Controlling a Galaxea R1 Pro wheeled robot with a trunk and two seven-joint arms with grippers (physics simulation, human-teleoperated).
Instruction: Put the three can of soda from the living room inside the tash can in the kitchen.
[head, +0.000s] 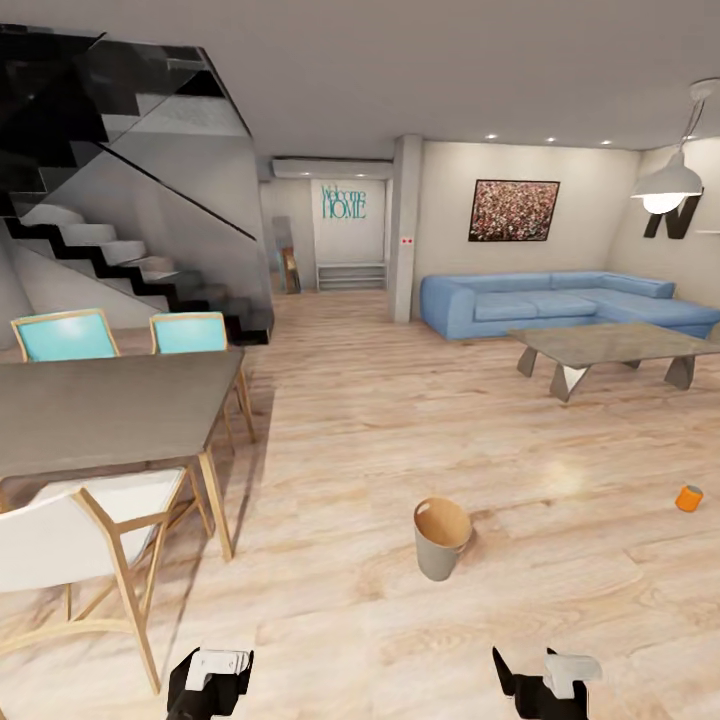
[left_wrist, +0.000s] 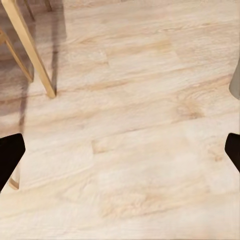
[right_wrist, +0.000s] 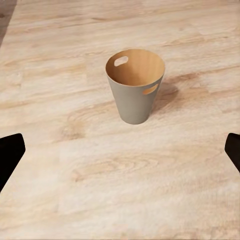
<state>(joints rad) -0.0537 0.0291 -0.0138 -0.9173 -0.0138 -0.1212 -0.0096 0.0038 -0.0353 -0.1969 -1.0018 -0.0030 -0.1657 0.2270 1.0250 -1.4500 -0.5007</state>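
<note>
Trash can stands upright on the wood floor, just ahead of the robot, nothing visible inside in the right wrist view. One orange soda can stands on the floor well to the right, near the frame edge; the other two cans are not located from here. Left gripper and right gripper hang low and carry nothing, both spread wide, fingertips at the wrist-view edges.

Risks: driving forward or turning toward the can could clip the bin and tip or shove it, since it sits right in the path. Can is upright, could tip if nudged on approach. Dining table and chair crowd the left arm.
</note>
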